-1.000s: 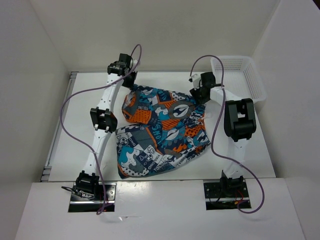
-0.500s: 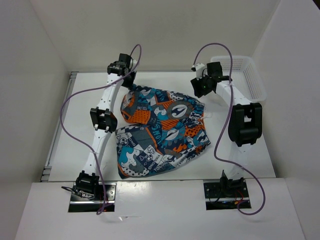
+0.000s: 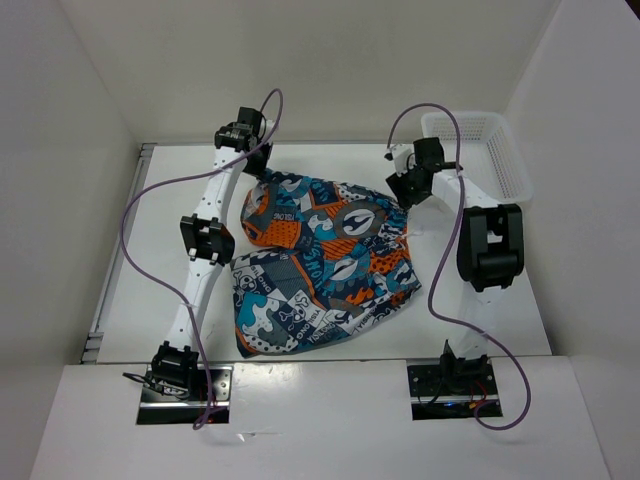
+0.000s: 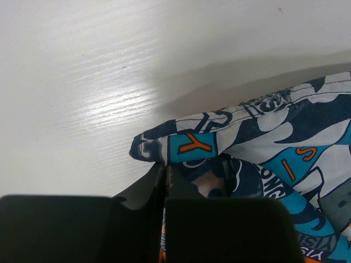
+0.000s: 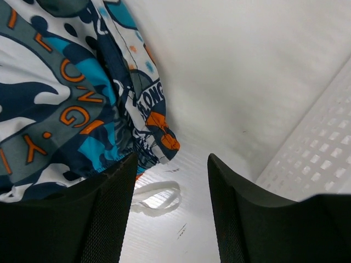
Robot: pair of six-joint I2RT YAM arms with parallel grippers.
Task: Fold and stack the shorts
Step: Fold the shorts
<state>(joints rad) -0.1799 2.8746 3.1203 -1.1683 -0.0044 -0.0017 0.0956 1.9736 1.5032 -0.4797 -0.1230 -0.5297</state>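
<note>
The printed shorts (image 3: 325,262) lie spread and rumpled on the middle of the table, with the left leg part folded over. My left gripper (image 3: 258,166) is at their far left corner, shut on a fold of the hem (image 4: 164,159). My right gripper (image 3: 407,188) is open and empty at their far right corner. In the right wrist view the shorts' corner lies between the gripper's open fingertips, and the white drawstring loop (image 5: 156,197) lies on the table by the left finger (image 5: 112,203).
A white mesh basket (image 3: 482,148) stands at the back right corner, close to my right wrist; its wall shows in the right wrist view (image 5: 315,150). White walls enclose the table (image 3: 150,270) on three sides.
The right gripper has come off the shorts' far right corner, swung out toward the basket and settled back at the corner, with its elbow shifted right. The left arm has not moved.
</note>
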